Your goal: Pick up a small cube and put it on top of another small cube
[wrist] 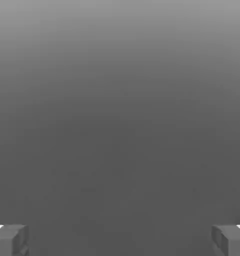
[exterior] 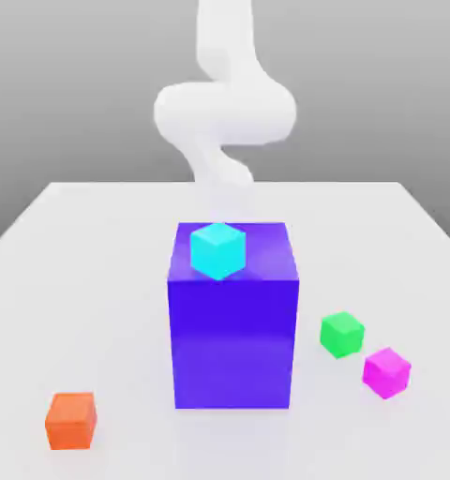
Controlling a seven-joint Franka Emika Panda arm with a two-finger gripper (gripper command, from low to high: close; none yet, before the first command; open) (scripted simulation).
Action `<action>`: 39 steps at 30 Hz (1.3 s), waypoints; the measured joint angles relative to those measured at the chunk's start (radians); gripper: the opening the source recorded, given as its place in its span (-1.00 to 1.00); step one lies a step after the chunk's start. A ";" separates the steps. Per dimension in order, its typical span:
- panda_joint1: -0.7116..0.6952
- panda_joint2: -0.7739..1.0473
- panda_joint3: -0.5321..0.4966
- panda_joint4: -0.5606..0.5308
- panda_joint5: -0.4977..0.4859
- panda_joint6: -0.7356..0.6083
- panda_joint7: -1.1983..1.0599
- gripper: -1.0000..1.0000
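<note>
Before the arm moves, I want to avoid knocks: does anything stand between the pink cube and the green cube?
Nothing visible stands between the pink cube and the green cube. The big blue-violet block stands off to the exterior view's left of both.

The exterior view is brightly lit, the arm (exterior: pixel 225 112) and table (exterior: pixel 107 281) so pale that they nearly merge where they meet, while the backdrop (exterior: pixel 79 94) darkens from light grey at twelve o'clock to deeper grey behind the table. The big block (exterior: pixel 232 342) has a lighter top than front and a faint sheen towards six o'clock on the table. The hand view is dim grey, palest at twelve o'clock, with small white patches near four and eight o'clock.
</note>
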 joint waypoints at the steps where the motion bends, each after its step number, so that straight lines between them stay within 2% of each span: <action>1: 0.014 0.039 0.011 -0.017 0.007 0.022 -0.001 0.00; 12: 0.151 0.438 0.157 -0.186 0.036 0.245 0.015 0.00; 16: 0.193 0.583 0.216 -0.248 0.011 0.326 0.046 0.00; 20: 0.260 0.733 0.256 -0.309 -0.056 0.406 0.108 0.00; 23: 0.307 0.845 0.240 -0.339 -0.134 0.471 0.172 0.00; 28: 0.407 1.027 0.119 -0.310 -0.258 0.608 0.267 0.00; 29: 0.423 1.052 0.100 -0.304 -0.271 0.628 0.277 -1.00; 35: 0.433 1.065 0.090 -0.302 -0.276 0.639 0.281 -1.00; 39: 0.385 0.967 0.152 -0.324 -0.211 0.562 0.231 -1.00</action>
